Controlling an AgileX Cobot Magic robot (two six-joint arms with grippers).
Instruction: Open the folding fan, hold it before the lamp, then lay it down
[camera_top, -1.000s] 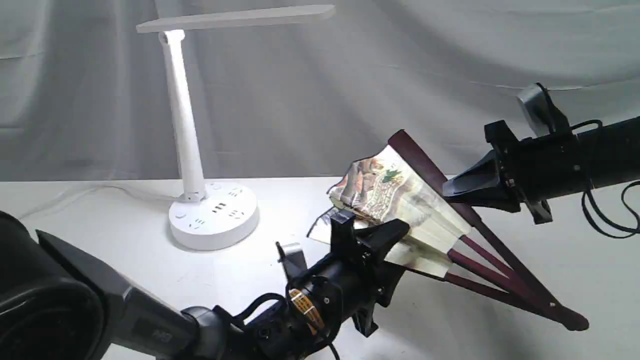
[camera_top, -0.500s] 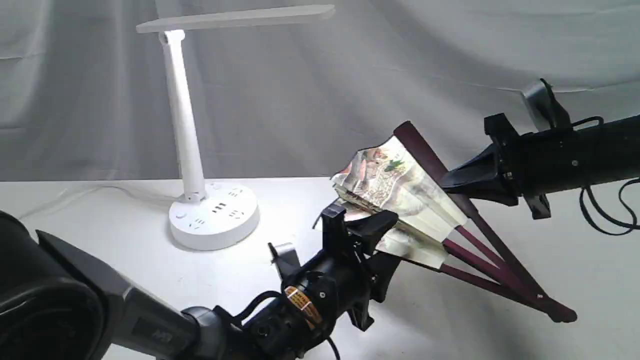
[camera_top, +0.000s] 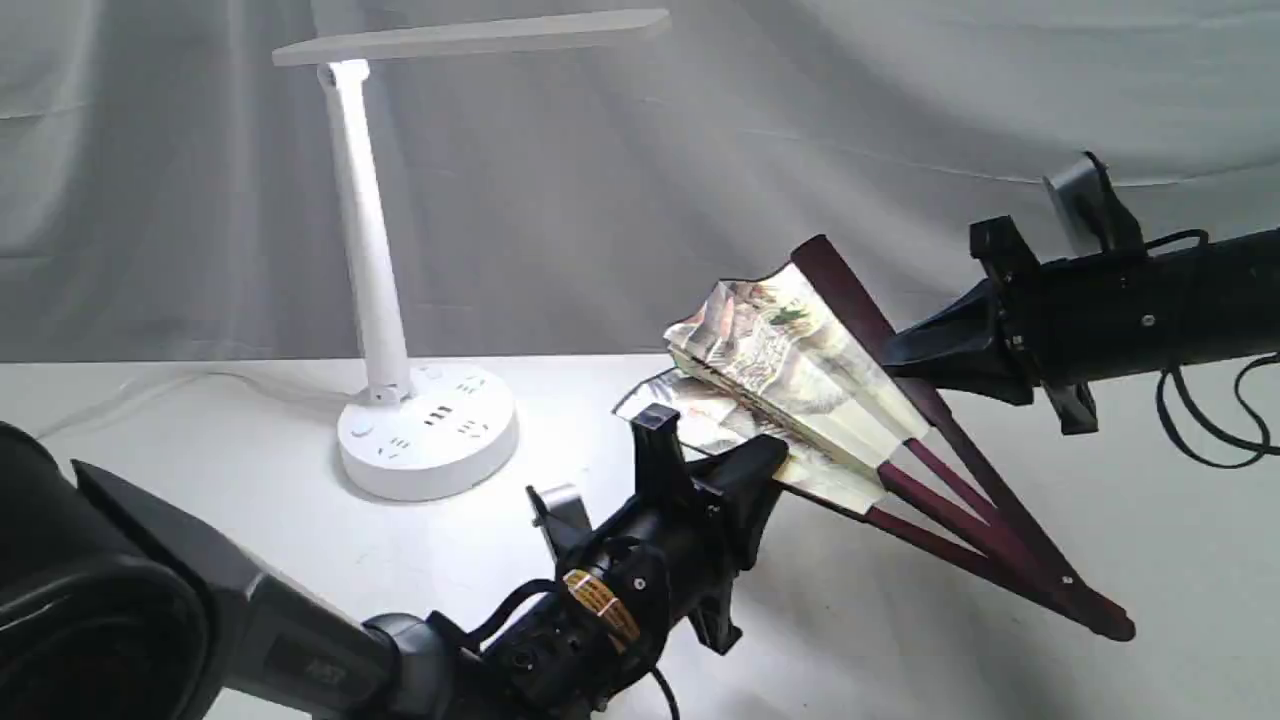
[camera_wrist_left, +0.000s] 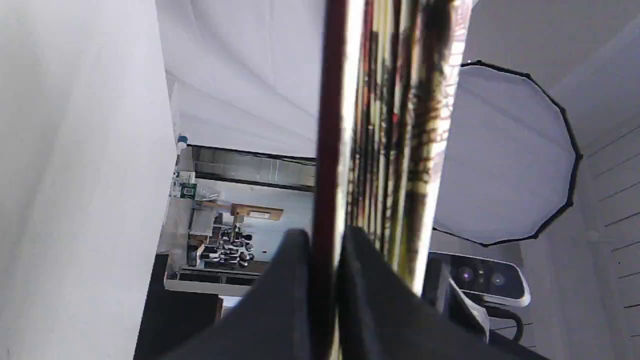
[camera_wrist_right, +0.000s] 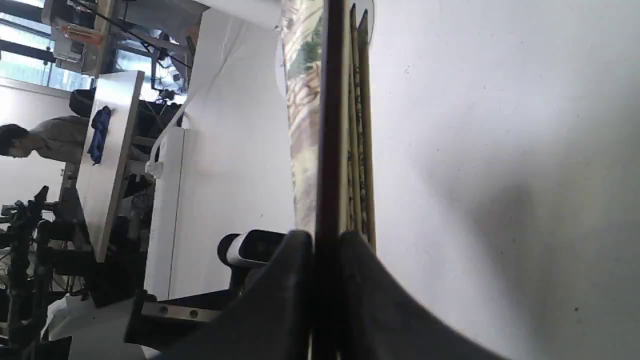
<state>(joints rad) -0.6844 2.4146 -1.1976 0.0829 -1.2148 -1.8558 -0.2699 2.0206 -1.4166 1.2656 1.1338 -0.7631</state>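
The folding fan (camera_top: 790, 360) is partly spread above the table's middle right, its maroon ribs meeting at a pivot low on the right. My left gripper (camera_top: 765, 455) is shut on the fan's lower guard from below left. My right gripper (camera_top: 890, 355) is shut on the upper guard from the right. In the left wrist view the gripper (camera_wrist_left: 325, 235) pinches the maroon guard of the fan (camera_wrist_left: 390, 125), pleats stacked beside it. The right wrist view shows that gripper (camera_wrist_right: 325, 235) clamped on the fan (camera_wrist_right: 330, 125). The white lamp (camera_top: 365, 230) stands lit at the back left, well left of the fan.
The lamp's round base (camera_top: 428, 440) rests on the white table (camera_top: 250, 540), and its cable (camera_top: 150, 385) trails off left. A grey cloth backdrop (camera_top: 900, 120) hangs behind. Black cables (camera_top: 1200, 430) dangle under the right arm.
The right gripper raised the fan a little, and the left gripper closed on it. The upper guard's tip rose, the left gripper slid left, and the pivot end shifted left.
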